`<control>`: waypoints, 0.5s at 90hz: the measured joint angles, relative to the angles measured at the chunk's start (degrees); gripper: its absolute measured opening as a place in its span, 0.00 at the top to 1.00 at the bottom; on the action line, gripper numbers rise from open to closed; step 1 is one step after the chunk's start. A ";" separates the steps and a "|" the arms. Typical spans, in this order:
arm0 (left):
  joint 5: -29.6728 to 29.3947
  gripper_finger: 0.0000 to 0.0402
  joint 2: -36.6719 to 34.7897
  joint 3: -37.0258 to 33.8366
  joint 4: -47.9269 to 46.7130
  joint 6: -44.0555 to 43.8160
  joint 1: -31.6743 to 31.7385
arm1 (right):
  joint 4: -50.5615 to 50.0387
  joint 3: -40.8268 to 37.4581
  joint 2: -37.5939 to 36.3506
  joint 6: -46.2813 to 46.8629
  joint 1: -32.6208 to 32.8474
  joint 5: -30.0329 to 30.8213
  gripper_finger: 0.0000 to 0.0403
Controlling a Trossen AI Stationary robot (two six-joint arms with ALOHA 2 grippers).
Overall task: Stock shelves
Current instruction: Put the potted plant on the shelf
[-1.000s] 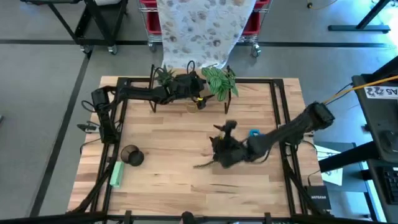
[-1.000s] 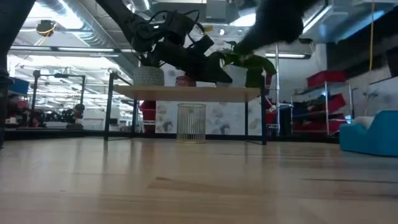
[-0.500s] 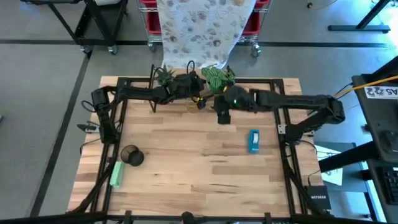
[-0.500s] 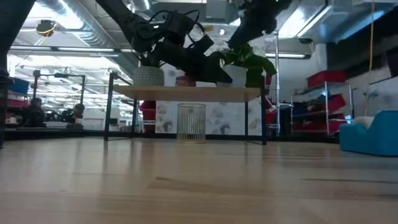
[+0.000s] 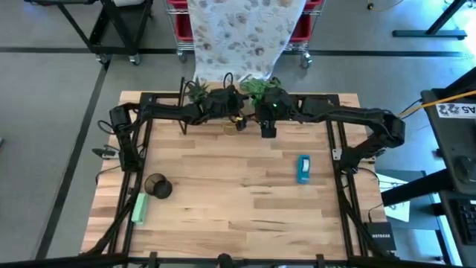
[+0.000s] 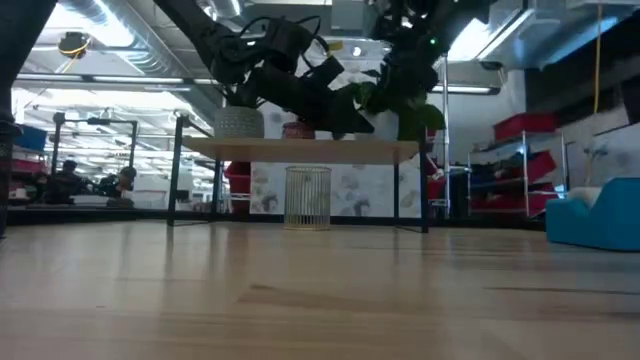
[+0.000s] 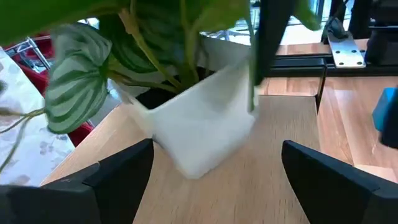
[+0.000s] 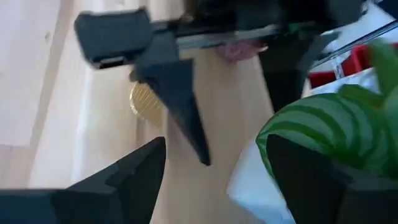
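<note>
Near the tabletop's right edge we are seeing a blue box (image 5: 303,168). The shelves (image 6: 300,150) are standing at the far edge. Over their plank, our left gripper (image 5: 239,103) and right gripper (image 5: 258,104) are both gaping open, holding nothing, around a white plant pot (image 7: 199,121).

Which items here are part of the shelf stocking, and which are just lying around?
In play:
shelves
white potted plant
left gripper, open
right gripper, open

Lying about:
blue box
dark cup
green block
</note>
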 joint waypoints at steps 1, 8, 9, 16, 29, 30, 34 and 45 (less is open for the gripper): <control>0.00 0.16 0.00 0.00 -0.01 0.05 0.00 | -0.05 0.12 0.00 0.03 0.01 -0.04 0.34; 0.00 0.16 0.00 0.00 -0.12 0.35 -0.14 | -0.21 1.22 -0.02 1.55 0.81 -0.48 0.34; 0.00 0.16 0.00 0.00 -0.12 0.41 -0.20 | -0.35 1.39 -0.02 1.82 0.88 -0.48 0.34; 0.00 0.16 0.00 0.00 -0.23 1.34 -0.50 | -2.09 2.71 -0.07 3.18 1.93 0.08 0.34; -0.65 0.16 0.04 -0.02 -0.51 2.57 -1.54 | -5.69 3.76 -0.17 5.02 3.80 2.08 0.34; -0.83 0.16 0.04 -0.03 -0.50 2.65 -1.64 | -6.06 3.76 -0.17 5.26 3.88 2.08 0.34; -1.50 0.16 0.04 -0.04 -0.54 2.93 -1.94 | -7.67 3.76 -0.15 5.98 3.93 2.04 0.34; -3.90 0.16 -0.33 -0.09 -0.82 3.46 -2.66 | -11.33 3.68 -0.15 9.05 3.74 2.18 0.34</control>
